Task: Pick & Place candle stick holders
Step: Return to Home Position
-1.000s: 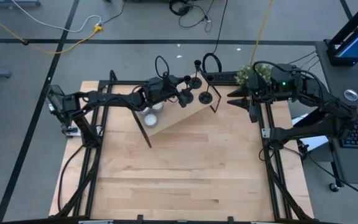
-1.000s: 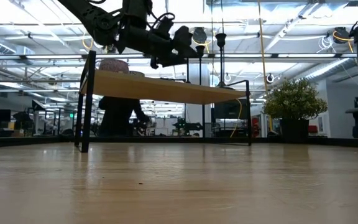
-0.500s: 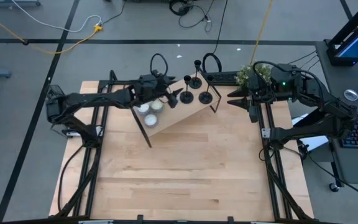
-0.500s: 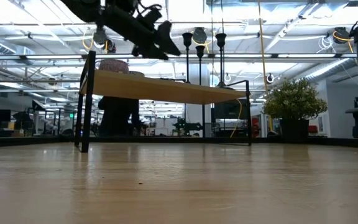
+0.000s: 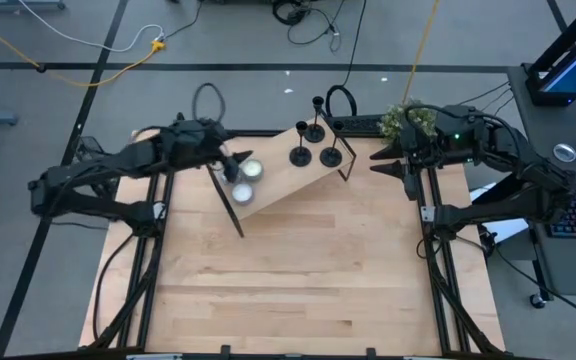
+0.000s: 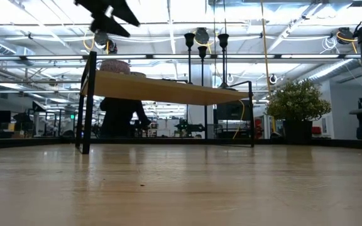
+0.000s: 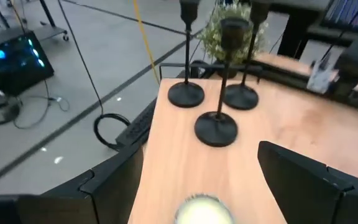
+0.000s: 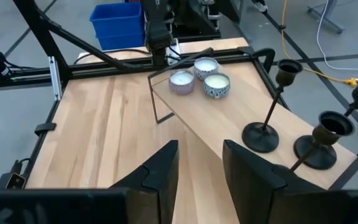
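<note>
While the pale wooden table (image 5: 298, 270) is sitting amid grey floor and cables, my left gripper (image 5: 233, 165) is hovering, fingers apart, at the shelf's (image 5: 278, 185) left end. The candle stick holders (image 5: 300, 156) are standing at its right end, well apart from that gripper. My right gripper (image 5: 380, 166) is waiting past that end, fingers spread.

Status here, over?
Left gripper open, at left end of shelf. Right gripper open, right of shelf. Three candle holders upright on shelf. Nothing in the way.

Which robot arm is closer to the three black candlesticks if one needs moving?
Probably the right. The right gripper is open beside the end of the shelf where the candlesticks stand. The left gripper, open too, sits at the other end, with the tealights in between.
</note>
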{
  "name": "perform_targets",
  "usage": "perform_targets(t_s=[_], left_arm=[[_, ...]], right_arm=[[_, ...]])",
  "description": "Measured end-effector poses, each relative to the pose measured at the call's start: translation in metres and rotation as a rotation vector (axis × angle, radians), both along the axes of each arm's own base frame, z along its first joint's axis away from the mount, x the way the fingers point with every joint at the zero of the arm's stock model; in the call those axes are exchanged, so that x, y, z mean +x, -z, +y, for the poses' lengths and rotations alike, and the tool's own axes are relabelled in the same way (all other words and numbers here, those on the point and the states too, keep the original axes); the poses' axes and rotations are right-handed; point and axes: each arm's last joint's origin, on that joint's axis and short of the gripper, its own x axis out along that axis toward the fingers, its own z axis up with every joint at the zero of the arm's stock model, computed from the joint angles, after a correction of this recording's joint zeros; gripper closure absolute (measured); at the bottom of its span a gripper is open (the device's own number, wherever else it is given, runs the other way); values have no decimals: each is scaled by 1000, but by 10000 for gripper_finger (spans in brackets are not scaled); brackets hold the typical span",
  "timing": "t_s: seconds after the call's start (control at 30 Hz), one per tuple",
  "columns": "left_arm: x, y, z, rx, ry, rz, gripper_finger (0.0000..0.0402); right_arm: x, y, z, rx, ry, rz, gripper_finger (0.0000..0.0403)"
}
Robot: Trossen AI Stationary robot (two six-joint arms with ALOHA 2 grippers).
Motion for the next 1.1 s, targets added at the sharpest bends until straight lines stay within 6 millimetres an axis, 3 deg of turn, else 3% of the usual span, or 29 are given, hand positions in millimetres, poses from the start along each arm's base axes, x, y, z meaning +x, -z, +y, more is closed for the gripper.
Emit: perform_targets(t_s=[0.27, 0.67, 0.9, 1.1], left_arm=[[-44, -15, -32, -109, 125, -35, 78], [-52, -17, -59, -156, 284, -36, 78], [-63, -20, -69, -101, 352, -85, 78], [-71, 4, -80, -75, 416, -202, 78]], right_arm=[[-1, -1, 0, -1, 1, -11, 287], [2, -4, 0, -27, -10, -45, 287], [-9, 14, 2, -36, -15, 20, 287], [-20, 47, 4, -13, 33, -61, 287]])
